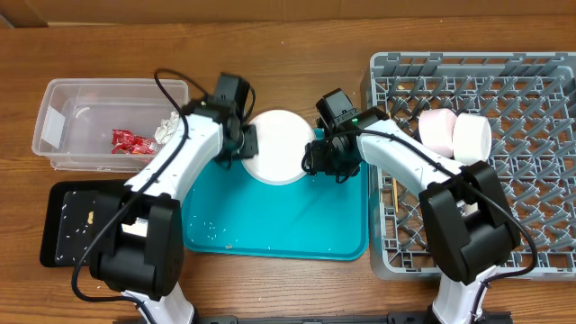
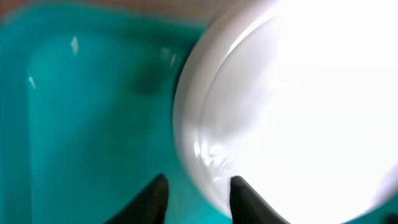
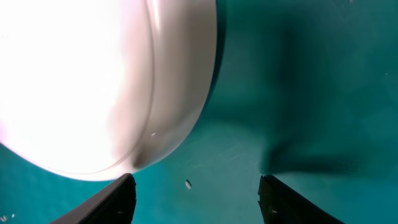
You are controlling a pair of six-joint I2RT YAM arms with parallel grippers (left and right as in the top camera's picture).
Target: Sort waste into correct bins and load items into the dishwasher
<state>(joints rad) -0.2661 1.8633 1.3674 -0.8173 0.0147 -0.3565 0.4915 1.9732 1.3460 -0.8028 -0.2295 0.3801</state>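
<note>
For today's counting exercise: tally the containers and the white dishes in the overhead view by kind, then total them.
Clear rectangular plastic tub: 1
Shallow black rectangular tray: 1
Large teal tray: 1
Grey plastic dish rack: 1
Round white plate: 1
White bowls: 2
Total: 7

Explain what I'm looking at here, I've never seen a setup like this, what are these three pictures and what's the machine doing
These are two robot arms at a wooden table, each ending in a two-finger claw. The overhead picture looks down from above; the other two come from cameras on each wrist.

On the table sit a teal plastic tray, a clear plastic tub with a crumpled red wrapper, a shallow black tray with crumbs, and a grey lattice dish rack holding two white bowls.

A round white plate rests on the teal tray. The left claw and right claw are both open at opposite edges of it. Neither holds anything.
</note>
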